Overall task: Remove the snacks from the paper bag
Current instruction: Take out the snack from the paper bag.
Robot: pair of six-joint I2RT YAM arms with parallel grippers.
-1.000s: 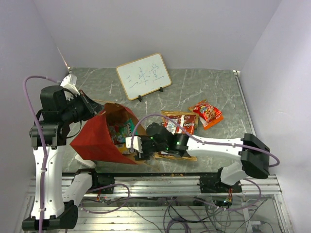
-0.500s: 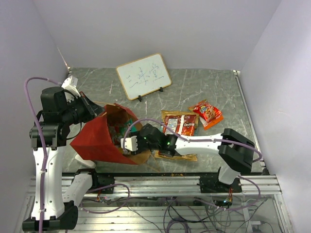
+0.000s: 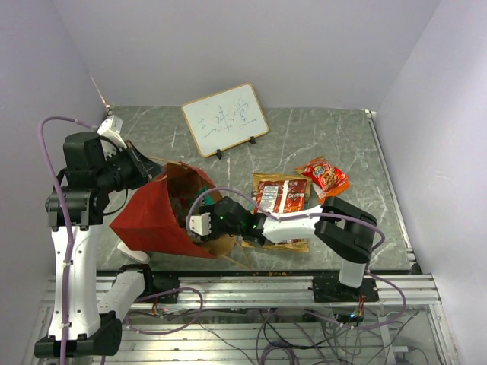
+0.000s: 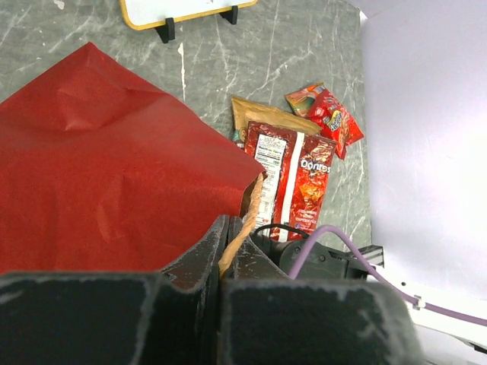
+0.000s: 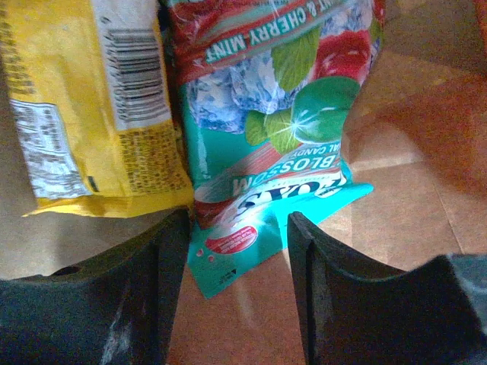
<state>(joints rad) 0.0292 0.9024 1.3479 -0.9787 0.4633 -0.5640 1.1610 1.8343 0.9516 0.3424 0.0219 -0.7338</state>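
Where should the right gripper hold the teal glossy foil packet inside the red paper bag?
Pinch the flat sealed end of the teal glossy foil packet, which points at the open right gripper; come straight in from the mouth of the red paper bag.

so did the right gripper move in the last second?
Yes. The right gripper moved down, further into the mouth of the bag while the Doritos packet stayed put.
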